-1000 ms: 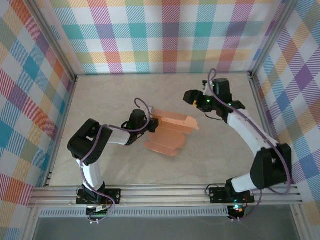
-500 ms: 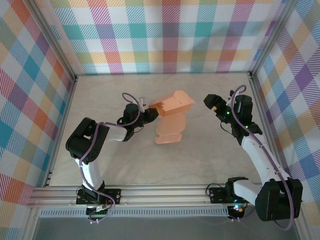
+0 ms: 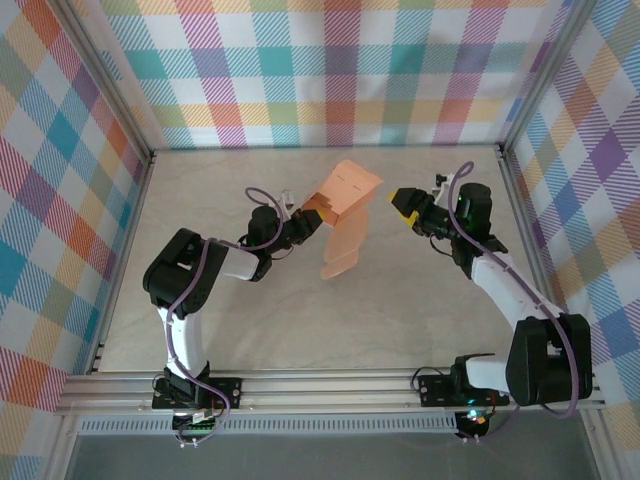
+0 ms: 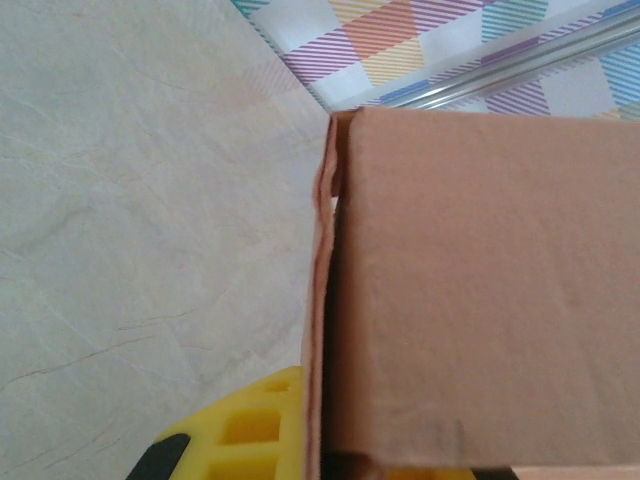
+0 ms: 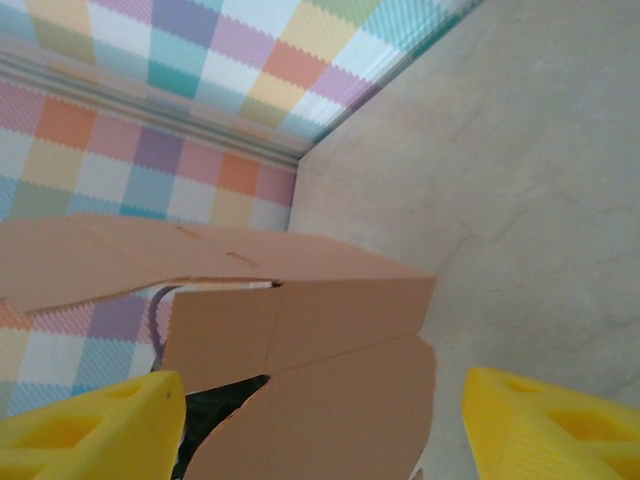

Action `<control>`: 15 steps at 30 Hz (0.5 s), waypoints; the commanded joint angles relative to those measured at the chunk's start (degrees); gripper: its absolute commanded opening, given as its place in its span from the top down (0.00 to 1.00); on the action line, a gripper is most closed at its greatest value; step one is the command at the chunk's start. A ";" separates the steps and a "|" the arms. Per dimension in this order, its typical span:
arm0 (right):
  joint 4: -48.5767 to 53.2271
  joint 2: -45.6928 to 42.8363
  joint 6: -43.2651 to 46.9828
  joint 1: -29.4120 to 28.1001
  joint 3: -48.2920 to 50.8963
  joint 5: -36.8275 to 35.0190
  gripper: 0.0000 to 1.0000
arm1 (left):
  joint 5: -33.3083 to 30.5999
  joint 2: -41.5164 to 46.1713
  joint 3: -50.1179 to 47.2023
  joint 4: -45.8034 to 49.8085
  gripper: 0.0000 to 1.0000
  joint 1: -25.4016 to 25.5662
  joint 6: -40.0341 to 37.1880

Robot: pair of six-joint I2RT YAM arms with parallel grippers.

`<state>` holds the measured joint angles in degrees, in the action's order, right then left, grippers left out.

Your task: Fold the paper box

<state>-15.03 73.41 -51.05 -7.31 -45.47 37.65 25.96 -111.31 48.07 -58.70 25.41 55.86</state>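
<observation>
The paper box (image 3: 345, 200) is salmon-orange card, partly folded, held up off the table and tilted, with one flap hanging toward the front. My left gripper (image 3: 303, 222) is shut on its left edge. In the left wrist view the card (image 4: 480, 280) covers the right half, and one yellow finger (image 4: 235, 435) presses against its folded edge. My right gripper (image 3: 403, 203) stands open just right of the box, apart from it. In the right wrist view the box panels (image 5: 320, 330) sit ahead of the right gripper (image 5: 320, 390), between its two spread yellow fingers (image 5: 90, 425).
The beige marbled table (image 3: 400, 300) is walled by plaid panels at the back (image 3: 330, 70) and on both sides. An aluminium rail (image 3: 330, 385) runs along the near edge, where both arm bases are bolted. Free floor lies in front of the box.
The left gripper has raised the box and swung it toward the back, so it stands more upright. The right arm pulled away to the right, then came back close to the box's right side.
</observation>
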 commanded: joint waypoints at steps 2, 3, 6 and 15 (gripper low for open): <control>-4.09 1.40 -0.64 -1.71 -3.03 3.88 0.34 | 1.86 -0.48 1.57 -5.52 1.00 -0.21 1.67; -4.12 1.90 -0.65 -2.22 -3.56 4.04 0.34 | 1.99 -0.57 1.55 -5.55 1.00 -0.23 1.50; -3.40 3.29 -0.13 -3.53 -5.02 4.70 0.36 | 2.47 -0.82 1.75 -5.63 1.00 -0.18 1.01; 0.28 5.55 2.36 -6.54 -8.08 4.61 0.42 | 2.91 -0.60 1.44 -6.38 1.00 0.12 0.48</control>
<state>-15.40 78.41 -50.94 -13.04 -51.22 41.08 27.66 -111.66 48.58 -60.47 25.41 56.38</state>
